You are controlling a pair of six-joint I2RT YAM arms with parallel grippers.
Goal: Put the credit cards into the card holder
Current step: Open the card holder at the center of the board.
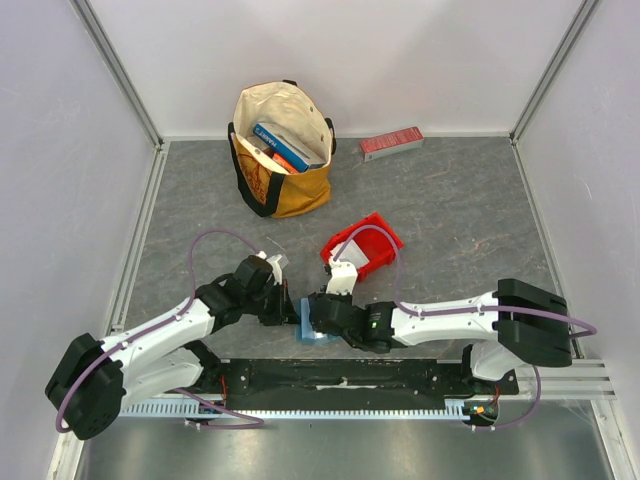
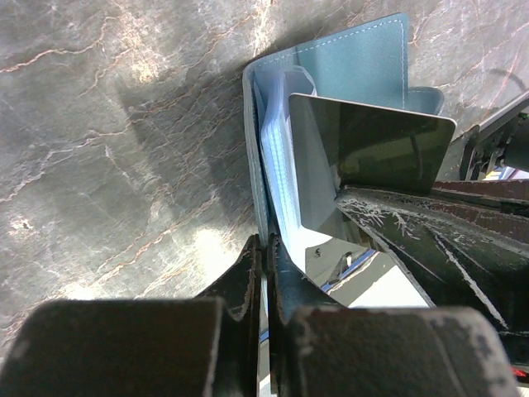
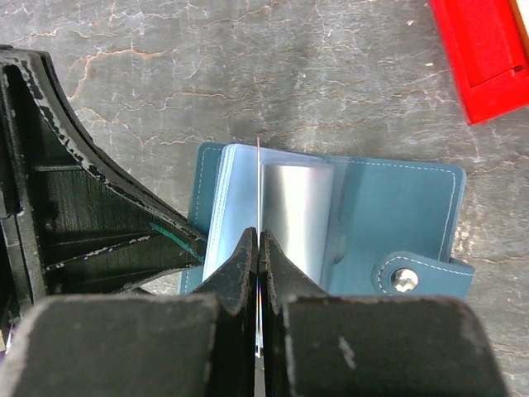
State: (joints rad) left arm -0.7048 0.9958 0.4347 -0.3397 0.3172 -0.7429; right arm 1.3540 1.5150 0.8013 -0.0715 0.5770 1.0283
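Grey marbled table under everything. Back left: canvas tote bag, upright, mouth open, books inside.

Nearer the arms, left of centre: left gripper, fingers pressed shut on the left edge of the card holder, at its teal cover. Card holder position: lies open on the table between the two grippers, pale blue sleeves fanned upward, snap tab folded out at the right-hand cover.

Just right of the holder: right gripper, fingers closed on one credit card. Holds it on edge and upright, directly over the sleeves, glossy reflective face turned toward the left wrist camera. Not possible to tell whether the card's lower edge sits inside a sleeve or only rests against one. Both grippers close together over the holder.

Farther right and slightly back: red bin, set at an angle, apart from the holder. Back right, near the wall: long red box, lying flat.
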